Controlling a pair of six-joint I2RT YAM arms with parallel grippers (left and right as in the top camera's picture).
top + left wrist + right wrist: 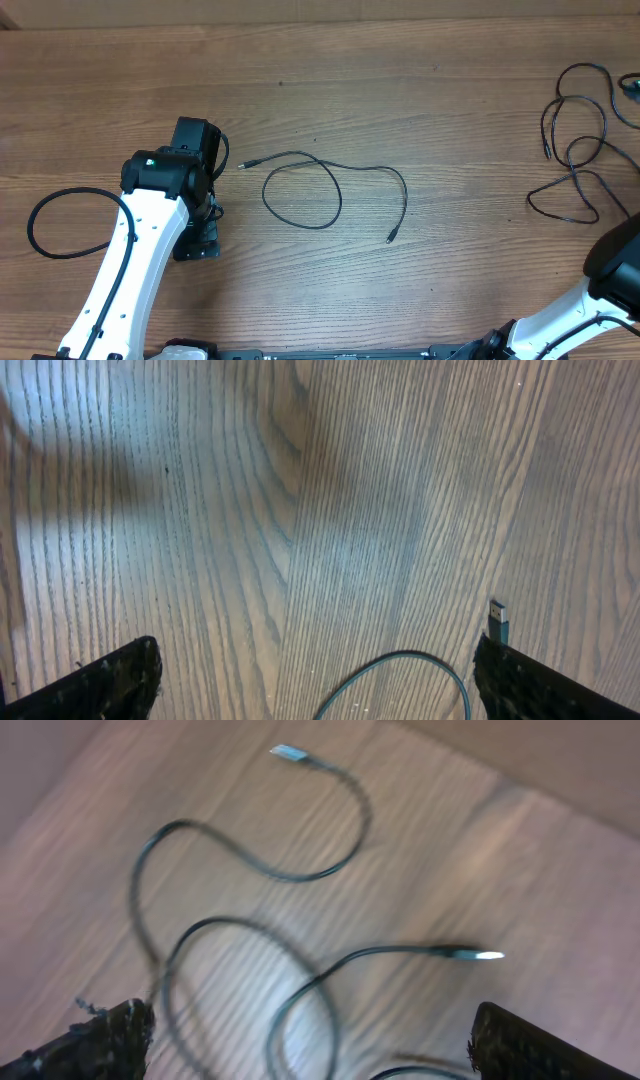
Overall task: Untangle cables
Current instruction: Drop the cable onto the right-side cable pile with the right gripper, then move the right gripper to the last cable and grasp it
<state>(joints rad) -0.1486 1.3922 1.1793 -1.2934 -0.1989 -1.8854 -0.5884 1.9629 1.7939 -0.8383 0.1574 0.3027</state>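
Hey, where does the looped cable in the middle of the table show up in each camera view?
Overhead: the looped cable lies mid-table, apart from the tangle at the right edge.
Left wrist: likely its plug and a curve of cord, bottom right.
Right wrist: not in it; only the blurred tangle shows.
Shared landmark: the wood-grain table, seen in all three.

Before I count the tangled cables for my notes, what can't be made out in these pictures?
Overhead: the tangle runs off the right edge; cord count and which strand lies on top are too fine to tell.
Right wrist: blur smears the cables; crossings unreadable.
Left wrist: one cable leaves the bottom edge; its link to the plug tip is cut off.
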